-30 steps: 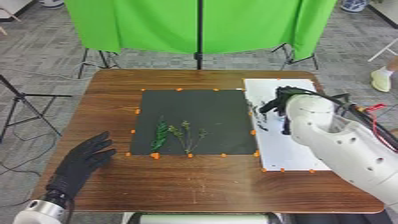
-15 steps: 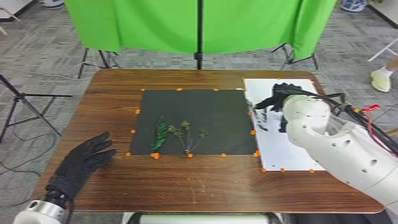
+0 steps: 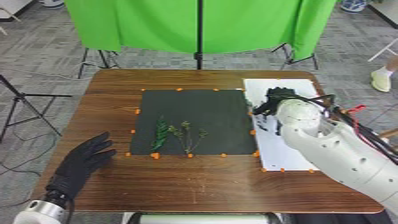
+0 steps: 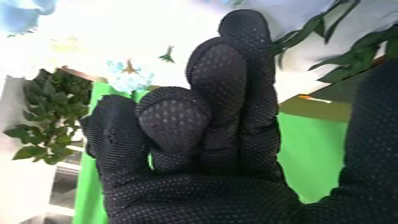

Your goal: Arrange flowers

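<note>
"Your right hand [image 3: 278,96], where have you got it?"

"You have it over the white board [image 3: 289,155], by the edge next to the dark mat [image 3: 194,107]."

"And how do your fingers [image 4: 218,70] look from the right wrist view?"

"Yours are loosely bent, one bent more than the rest, with your thumb [image 4: 373,125] standing well apart from them. You can see dark green leaves [image 4: 351,62] near them, between the fingertips and the thumb. Whether those leaves touch your glove, you can't tell from this angle."

"What else do you have around there?"

"You've got a pale blue bloom [image 4: 19,17] and a small green sprig [image 4: 167,54] against white, both apart from your fingers. Past the hand you also see a leafy plant [image 4: 53,100], beside the green cloth [image 3: 147,27]."

"And the stems on your mat?"

"You have a fuller green frond [image 3: 160,135] on the left, lying lengthwise in the mat's near half. Just beside it, to its right, you have thin branching stems [image 3: 187,137], their tops fanned out and their lower ends drawn together. Orange markers [image 3: 155,156] run along the mat's edges."

"Your left hand [image 3: 82,160]?"

"It's over the wooden table [image 3: 178,190], left of the mat's near corner, fingers straight and slightly spread. You can't tell whether it touches the wood."
</note>
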You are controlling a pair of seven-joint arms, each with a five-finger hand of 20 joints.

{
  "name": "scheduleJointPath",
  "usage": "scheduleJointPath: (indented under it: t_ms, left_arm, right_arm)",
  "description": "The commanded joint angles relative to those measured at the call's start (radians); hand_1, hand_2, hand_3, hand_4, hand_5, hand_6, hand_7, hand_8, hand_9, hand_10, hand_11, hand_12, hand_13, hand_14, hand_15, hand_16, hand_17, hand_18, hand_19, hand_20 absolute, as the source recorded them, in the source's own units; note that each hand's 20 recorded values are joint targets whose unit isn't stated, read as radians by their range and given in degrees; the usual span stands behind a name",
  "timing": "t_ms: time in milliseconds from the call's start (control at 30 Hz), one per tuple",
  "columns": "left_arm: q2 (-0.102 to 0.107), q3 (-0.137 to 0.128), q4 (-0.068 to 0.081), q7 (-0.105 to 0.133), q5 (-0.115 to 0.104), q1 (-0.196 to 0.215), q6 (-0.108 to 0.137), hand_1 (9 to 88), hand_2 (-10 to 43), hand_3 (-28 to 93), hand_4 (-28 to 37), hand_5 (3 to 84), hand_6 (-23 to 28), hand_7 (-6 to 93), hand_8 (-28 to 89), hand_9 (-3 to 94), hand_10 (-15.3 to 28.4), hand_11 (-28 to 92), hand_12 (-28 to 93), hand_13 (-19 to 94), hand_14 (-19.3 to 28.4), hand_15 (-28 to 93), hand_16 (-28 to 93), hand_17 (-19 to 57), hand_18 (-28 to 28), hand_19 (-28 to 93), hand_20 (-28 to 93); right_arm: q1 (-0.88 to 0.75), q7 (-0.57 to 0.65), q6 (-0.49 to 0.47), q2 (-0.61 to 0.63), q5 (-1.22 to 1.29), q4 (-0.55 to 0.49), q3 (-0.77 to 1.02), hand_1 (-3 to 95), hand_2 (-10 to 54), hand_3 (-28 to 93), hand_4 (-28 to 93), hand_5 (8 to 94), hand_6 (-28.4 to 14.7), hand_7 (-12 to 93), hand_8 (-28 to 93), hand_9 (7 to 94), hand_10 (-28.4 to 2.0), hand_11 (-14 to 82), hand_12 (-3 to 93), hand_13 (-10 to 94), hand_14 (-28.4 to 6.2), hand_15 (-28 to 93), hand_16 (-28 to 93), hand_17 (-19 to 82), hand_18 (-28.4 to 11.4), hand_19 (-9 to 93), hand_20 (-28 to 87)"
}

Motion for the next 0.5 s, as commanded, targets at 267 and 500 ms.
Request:
scheduleJointPath:
  t_ms: [267, 500]
  left_arm:
    - [-0.012, 0.007, 0.007, -0.010, -0.001, 0.013, -0.002, 23.5, -1.2, 70, -28.3, 31.7, 5.1, 17.0, -10, 27.4, 11.5, 22, 14, 23, 13.8, 46, -4, -11.3, 21.0, 52, 4]
    - [-0.016, 0.008, 0.006, -0.006, -0.001, 0.015, 0.003, 23.6, -1.2, 70, -28.3, 31.8, 5.1, 17.0, -10, 27.4, 11.4, 22, 14, 23, 13.8, 46, -4, -11.3, 21.0, 52, 4]
  right_arm:
    - [0.016, -0.015, 0.036, -0.025, -0.092, 0.035, -0.108, 47.4, -7.5, 35, -28, 80.0, 1.6, 45, -18, 88.7, -8.5, 50.2, 30.9, 82, -7.6, 73, 30, 50, -20.3, 93, 55]
    - [-0.026, -0.062, 0.037, -0.022, -0.004, 0.033, -0.066, 66.2, -6.8, 10, -17, 84.1, 3.6, 44, -17, 92.4, -6.9, 50.2, 31.6, 84, -6.0, 74, 32, 50, -17.4, 93, 61]
